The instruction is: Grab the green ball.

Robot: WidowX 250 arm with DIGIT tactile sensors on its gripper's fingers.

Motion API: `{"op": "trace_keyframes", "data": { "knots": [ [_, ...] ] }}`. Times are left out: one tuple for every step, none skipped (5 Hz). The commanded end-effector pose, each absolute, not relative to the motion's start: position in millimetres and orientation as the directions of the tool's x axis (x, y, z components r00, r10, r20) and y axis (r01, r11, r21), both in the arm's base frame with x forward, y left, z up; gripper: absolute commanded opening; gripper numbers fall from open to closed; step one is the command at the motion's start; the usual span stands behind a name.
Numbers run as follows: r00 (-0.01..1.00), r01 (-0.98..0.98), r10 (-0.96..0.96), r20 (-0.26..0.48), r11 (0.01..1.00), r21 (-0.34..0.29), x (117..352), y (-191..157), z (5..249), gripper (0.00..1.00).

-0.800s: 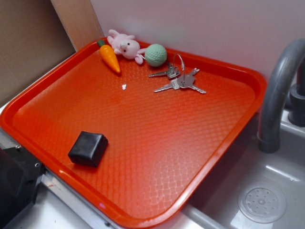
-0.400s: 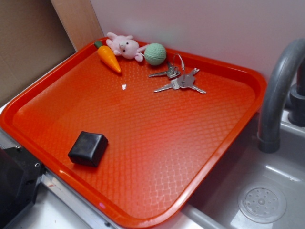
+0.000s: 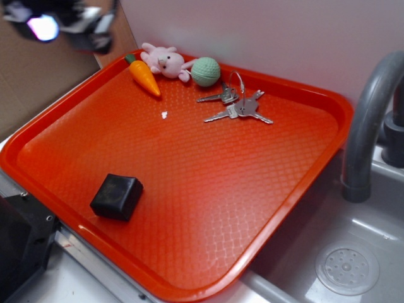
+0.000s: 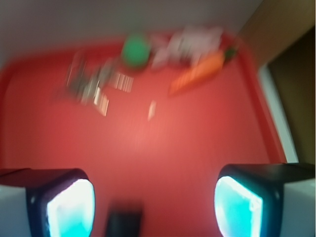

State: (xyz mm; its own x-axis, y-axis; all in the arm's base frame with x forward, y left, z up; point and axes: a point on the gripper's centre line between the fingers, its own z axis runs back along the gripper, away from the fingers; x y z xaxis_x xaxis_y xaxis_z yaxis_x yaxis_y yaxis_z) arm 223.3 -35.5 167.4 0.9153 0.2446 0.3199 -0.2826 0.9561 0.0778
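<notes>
I see the gripper [image 4: 154, 197] with jaws spread wide in the wrist view: the two fingers [image 4: 64, 205] sit at the far left and right of the bottom edge, with tray and the blurred black block visible between them, far below. Nothing held, nothing touched. In the exterior view the gripper [image 3: 60, 25] is only a motion-blurred dark shape at top left, above the tray's far-left corner, well apart from everything on it.

The green ball [image 3: 206, 71] sits at the far edge of the orange tray [image 3: 303, 189], close to the back rim. The pink plush bunny [image 3: 163, 62] is just beside it on the left; I can't tell if they touch. The toy carrot [image 3: 144, 76] lies left of the bunny, tilted diagonally. The bunch of keys [image 3: 238, 106] lies just right of and nearer than the ball.

The wrist view is heavily blurred; the ball [image 4: 136, 49] shows as a green smear near the top, far ahead of the fingers.

A black block [image 3: 117, 196] sits near the tray's front-left rim. The grey faucet [image 3: 369, 120] and sink [image 3: 347, 268] are on the right.
</notes>
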Motion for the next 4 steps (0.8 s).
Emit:
{"op": "trace_keyframes", "data": {
  "knots": [
    [0.885,-0.338,0.308,0.348,0.941,0.026,276.6,-6.2,143.8,1.00],
    [0.885,-0.338,0.308,0.348,0.941,0.026,276.6,-6.2,143.8,1.00],
    [0.885,-0.338,0.308,0.348,0.941,0.026,276.6,-6.2,143.8,1.00],
    [0.873,-0.415,0.385,0.300,0.909,0.040,321.0,-12.5,108.2,1.00]
  ]
}}
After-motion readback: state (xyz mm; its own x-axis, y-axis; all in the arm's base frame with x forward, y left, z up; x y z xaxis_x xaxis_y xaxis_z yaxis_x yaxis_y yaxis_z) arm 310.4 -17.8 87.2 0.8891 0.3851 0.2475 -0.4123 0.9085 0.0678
